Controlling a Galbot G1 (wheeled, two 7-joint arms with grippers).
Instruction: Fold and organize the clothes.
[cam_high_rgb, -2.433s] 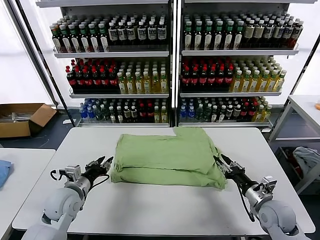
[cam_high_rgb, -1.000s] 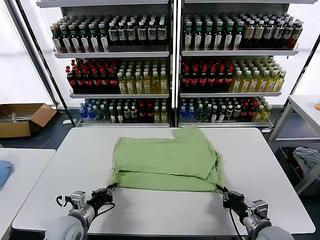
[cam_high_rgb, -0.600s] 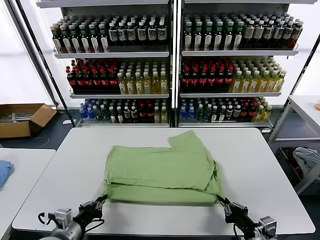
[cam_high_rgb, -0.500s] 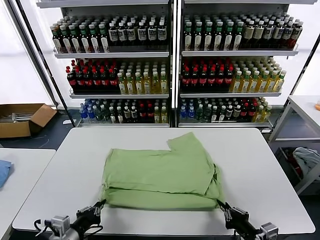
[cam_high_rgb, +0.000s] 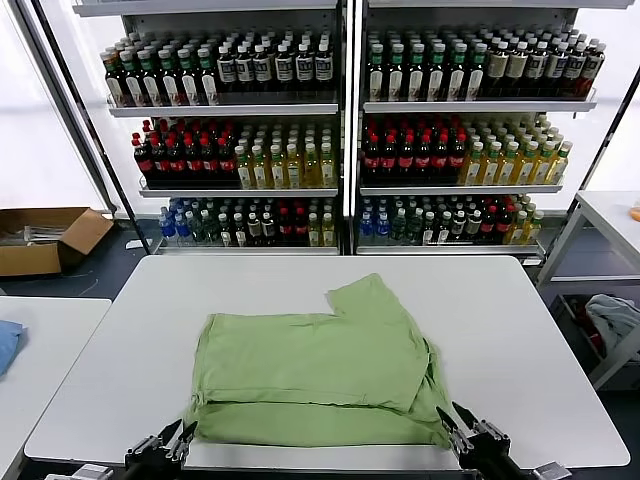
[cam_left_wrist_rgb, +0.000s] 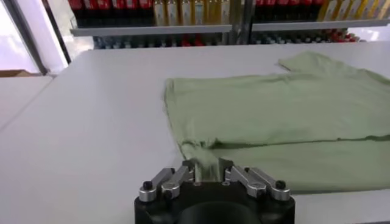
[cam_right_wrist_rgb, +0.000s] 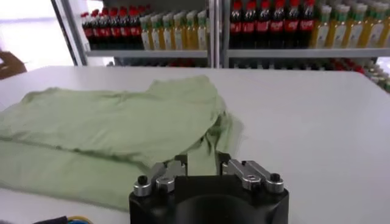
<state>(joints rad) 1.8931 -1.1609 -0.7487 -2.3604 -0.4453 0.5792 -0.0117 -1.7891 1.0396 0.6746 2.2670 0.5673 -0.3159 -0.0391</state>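
Observation:
The light green shirt (cam_high_rgb: 315, 375) lies folded and plain side up on the white table (cam_high_rgb: 120, 340), its near edge close to the table's front edge. One sleeve (cam_high_rgb: 365, 295) sticks out at the back. My left gripper (cam_high_rgb: 174, 436) is at the shirt's near left corner, fingers apart, with a bunched bit of the corner (cam_left_wrist_rgb: 204, 163) between them. My right gripper (cam_high_rgb: 452, 422) is at the near right corner, fingers apart, with a bunched bit of the corner between them. The shirt also shows in the left wrist view (cam_left_wrist_rgb: 286, 115) and the right wrist view (cam_right_wrist_rgb: 116, 125).
Shelves of bottles (cam_high_rgb: 345, 150) stand behind the table. A second table (cam_high_rgb: 30, 350) with a blue cloth (cam_high_rgb: 5, 345) is at the left. A cardboard box (cam_high_rgb: 45, 235) sits on the floor at the far left. A table with cloth under it (cam_high_rgb: 610, 320) stands at the right.
Both grippers drew the shirt toward the table's front edge and a little to the left. Their fingers, pinched on the near corners before, now stand apart.

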